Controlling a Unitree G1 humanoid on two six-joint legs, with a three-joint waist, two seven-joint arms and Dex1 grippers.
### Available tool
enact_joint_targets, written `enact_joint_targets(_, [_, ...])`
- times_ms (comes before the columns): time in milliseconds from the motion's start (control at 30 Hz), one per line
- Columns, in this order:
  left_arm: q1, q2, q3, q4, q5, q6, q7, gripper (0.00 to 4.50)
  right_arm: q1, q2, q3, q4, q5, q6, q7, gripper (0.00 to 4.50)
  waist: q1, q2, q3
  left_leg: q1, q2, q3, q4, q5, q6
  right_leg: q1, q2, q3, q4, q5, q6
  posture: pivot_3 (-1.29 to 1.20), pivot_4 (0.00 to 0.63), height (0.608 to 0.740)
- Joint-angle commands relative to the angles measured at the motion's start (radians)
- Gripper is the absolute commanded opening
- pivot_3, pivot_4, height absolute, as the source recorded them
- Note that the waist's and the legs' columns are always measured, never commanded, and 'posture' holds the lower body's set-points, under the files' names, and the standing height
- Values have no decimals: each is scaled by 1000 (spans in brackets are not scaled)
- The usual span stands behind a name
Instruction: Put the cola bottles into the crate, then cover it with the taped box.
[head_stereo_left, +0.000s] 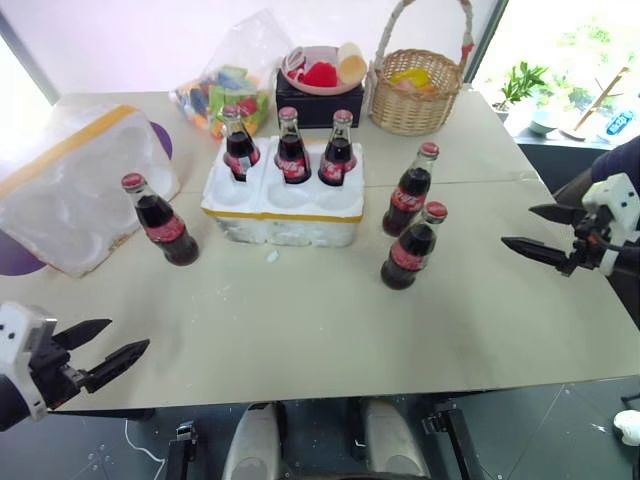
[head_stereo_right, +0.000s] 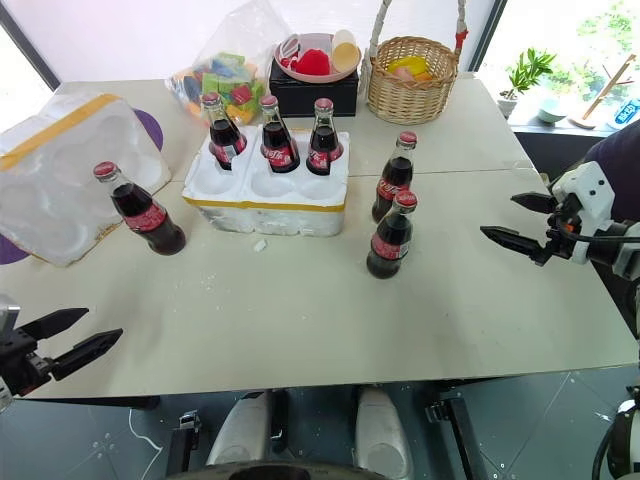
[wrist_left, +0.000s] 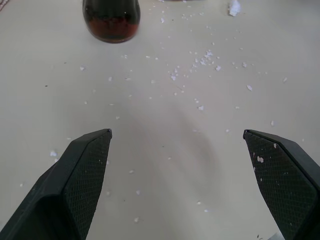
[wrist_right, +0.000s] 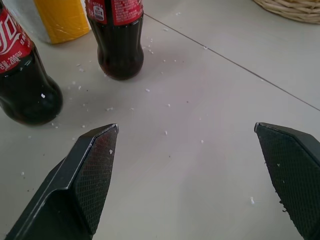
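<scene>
3 bottles (head_stereo_left: 290, 146) stand in the crate's (head_stereo_left: 283, 200) far wells; its 3 near wells are bare. 2 more (head_stereo_left: 411, 230) stand just right of the crate, 1 (head_stereo_left: 160, 220) to its left. The taped box (head_stereo_left: 70, 185) lies tipped over left of the crate. Step in hand, I judge: fetch a loose bottle. Best to take the neck below the cap, lift straight and keep it upright over a near well. My right gripper (head_stereo_left: 540, 232) and left gripper (head_stereo_left: 100, 352) both gape wide, holding and touching nothing.
</scene>
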Motion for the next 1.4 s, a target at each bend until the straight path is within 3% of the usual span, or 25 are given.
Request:
enact_joint_targets(33, [-8, 0, -11, -21, 6, -18, 1, 4391, 11, -2, -36, -43, 13, -6, -13, 4500, 0, 0, 0, 0, 0, 0, 0, 0, 0, 0, 0, 0, 0, 0, 0, 0, 150, 740])
enact_joint_targets(433, [-117, -11, -1, 25, 1, -21, 68, 4391, 25, -5, -45, -63, 43, 54, -17, 4500, 0, 0, 0, 0, 0, 0, 1, 0, 0, 0, 0, 0, 1, 0, 0, 0, 150, 740])
enact_joint_targets(633, [-335, -14, -75, 124, 47, -79, 152, 4391, -68, -49, -41, -56, 74, 106, 31, 4500, 3, 1, 0, 1, 0, 0, 3, 0, 0, 1, 0, 0, 3, 0, 0, 0, 150, 740])
enact_joint_targets(800, [-463, 19, -172, 211, 82, -108, 125, 4391, -173, -164, -70, -195, 239, 300, 182, 4500, 2, 2, 1, 1, 0, 0, 1, 0, 0, 1, 1, 1, 3, 1, 0, 0, 150, 740])
enact_joint_targets(1000, [-635, 43, -274, 350, 140, -158, 107, 4391, -278, -246, -94, -397, 461, 520, 253, 4500, 3, 2, 1, 0, 1, 0, 1, 0, 0, -1, 1, 1, 4, 1, 0, 0, 150, 740])
enact_joint_targets(1100, [-758, 54, -359, 464, 199, -222, 74, 4391, -307, -239, -115, -536, 593, 608, 221, 4500, 4, 2, 1, 0, 0, 0, 1, 0, 0, 0, 1, 1, 4, 1, 0, 0, 150, 740])
enact_joint_targets(1400, [-954, 17, -498, 719, 324, -383, 33, 4391, -300, -187, -124, -680, 721, 658, 103, 4500, 6, 1, 0, 0, 0, 1, 2, 0, 0, 0, 1, 1, 4, 1, 0, 0, 150, 740])
